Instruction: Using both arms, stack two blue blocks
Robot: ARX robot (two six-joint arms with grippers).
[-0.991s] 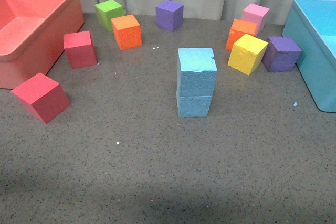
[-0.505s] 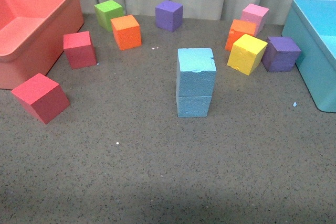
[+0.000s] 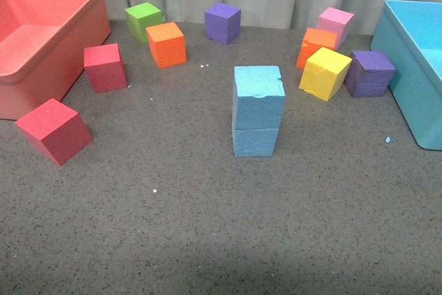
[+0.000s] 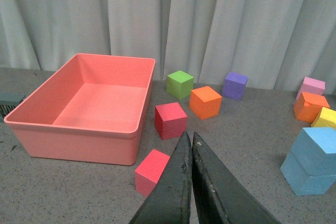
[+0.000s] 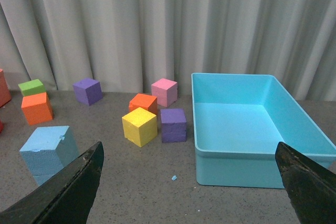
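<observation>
Two sky-blue blocks stand stacked in the middle of the table, the upper blue block [image 3: 258,96] resting on the lower blue block [image 3: 255,141]. The stack also shows in the left wrist view [image 4: 313,160] and the right wrist view [image 5: 48,153]. Neither arm shows in the front view. My left gripper [image 4: 190,140] is shut and empty, well away from the stack, over the table near a red cube [image 4: 153,170]. My right gripper [image 5: 189,153] is wide open and empty, back from the stack, facing the light-blue bin [image 5: 247,129].
A salmon bin [image 3: 38,39] stands at the left, the light-blue bin [image 3: 418,67] at the right. Red cubes [image 3: 54,129] [image 3: 105,66], green [image 3: 143,18], orange [image 3: 166,42] [image 3: 315,44], purple [image 3: 222,21] [image 3: 369,72], pink [image 3: 335,21] and yellow [image 3: 324,72] cubes ring the stack. Curtains close the back.
The front view has shifted very slightly; the blocks and the stack stay put. No arm enters the view.
</observation>
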